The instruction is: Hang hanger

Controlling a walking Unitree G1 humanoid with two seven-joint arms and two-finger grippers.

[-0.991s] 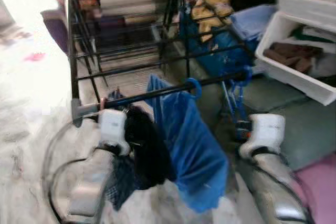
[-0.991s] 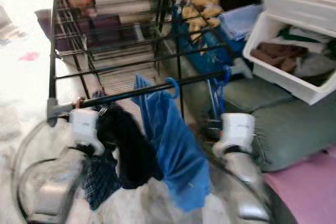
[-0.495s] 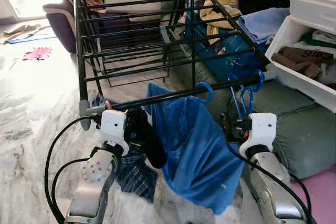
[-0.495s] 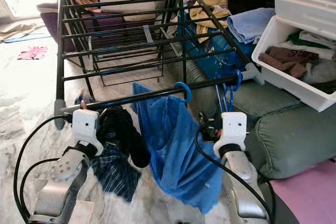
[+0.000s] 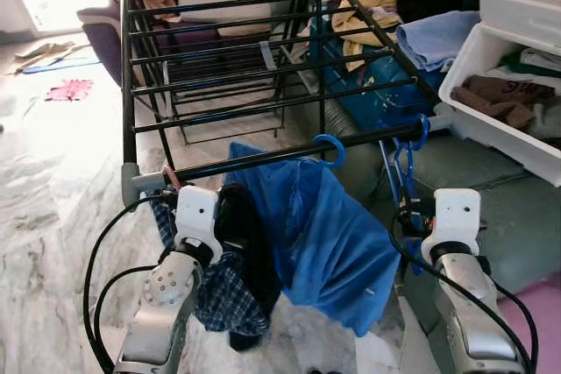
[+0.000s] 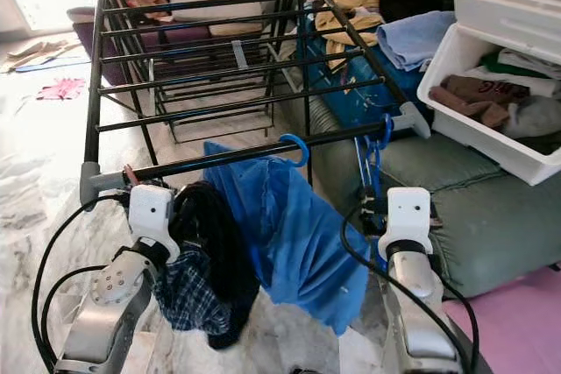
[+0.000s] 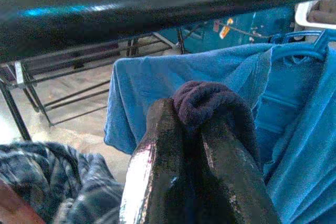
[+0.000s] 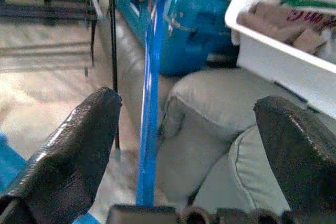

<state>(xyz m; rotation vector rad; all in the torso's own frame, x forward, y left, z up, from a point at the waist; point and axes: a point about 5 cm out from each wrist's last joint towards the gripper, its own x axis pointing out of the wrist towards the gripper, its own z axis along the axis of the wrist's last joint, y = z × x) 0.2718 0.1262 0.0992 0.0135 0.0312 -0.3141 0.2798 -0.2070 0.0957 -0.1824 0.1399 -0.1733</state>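
Left claw pinches a dark navy garment just below the black metal drying rack's front rail. Right claw is spread wide, a blue plastic hanger between its fingers, hanging from that rail beside a blue shirt.

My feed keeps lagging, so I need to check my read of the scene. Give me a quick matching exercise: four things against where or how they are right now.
Things:
1. blue garment
2. left gripper
3. right gripper
4. white bin

States:
A. open, beside a blue hanger
B. holds folded clothes, at the robot's right
C. hangs from the black rail by a blue hook
D. shut on a dark cloth

Pairs: 1-C, 2-D, 3-A, 4-B
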